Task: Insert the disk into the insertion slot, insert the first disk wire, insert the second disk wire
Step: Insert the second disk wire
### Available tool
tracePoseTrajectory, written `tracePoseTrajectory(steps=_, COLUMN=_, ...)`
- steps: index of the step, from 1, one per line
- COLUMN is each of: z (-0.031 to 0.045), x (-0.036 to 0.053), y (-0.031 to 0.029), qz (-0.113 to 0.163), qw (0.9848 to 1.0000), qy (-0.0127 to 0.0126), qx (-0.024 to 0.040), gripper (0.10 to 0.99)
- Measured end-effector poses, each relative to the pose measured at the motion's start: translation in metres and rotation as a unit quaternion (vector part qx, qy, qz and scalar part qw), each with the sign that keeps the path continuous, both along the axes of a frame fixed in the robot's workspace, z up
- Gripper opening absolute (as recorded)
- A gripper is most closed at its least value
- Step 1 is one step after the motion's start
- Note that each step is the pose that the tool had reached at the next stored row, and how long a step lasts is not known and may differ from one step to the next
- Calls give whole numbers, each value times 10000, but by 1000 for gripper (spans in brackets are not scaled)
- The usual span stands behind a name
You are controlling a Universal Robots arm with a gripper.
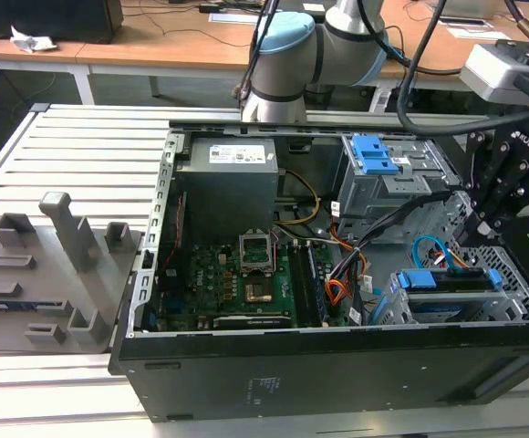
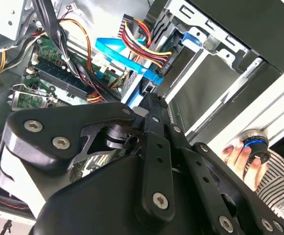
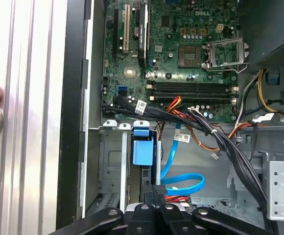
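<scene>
Disk (image 1: 449, 281) in its blue caddy sits inside the insertion slot (image 1: 511, 274) at the exterior view's right, where we see the second disk wire (image 3: 183, 182) looping beside our gripper (image 3: 157, 192), whose closed fingers seem empty.

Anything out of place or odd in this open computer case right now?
The light blue cable curls in a loose loop over the drive bay beside the blue caddy; I cannot see its end plugged in. A person's hand rests on a knob outside the case, close to the gripper. Nothing looks damaged.
</scene>
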State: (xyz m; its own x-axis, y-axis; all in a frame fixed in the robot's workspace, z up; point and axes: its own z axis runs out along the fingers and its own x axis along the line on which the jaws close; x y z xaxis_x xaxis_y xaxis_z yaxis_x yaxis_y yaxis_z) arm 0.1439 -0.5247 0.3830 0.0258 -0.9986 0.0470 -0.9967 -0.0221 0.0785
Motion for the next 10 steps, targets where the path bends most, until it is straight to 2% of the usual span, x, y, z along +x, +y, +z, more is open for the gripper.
tracePoseTrajectory(steps=5, z=-1, x=-116, y=-1, qz=-1, qw=10000, qy=-21, qx=0, gripper=106)
tracePoseTrajectory(steps=10, z=-1, x=-117, y=0, qz=0, qw=10000, qy=-21, qx=1, gripper=106)
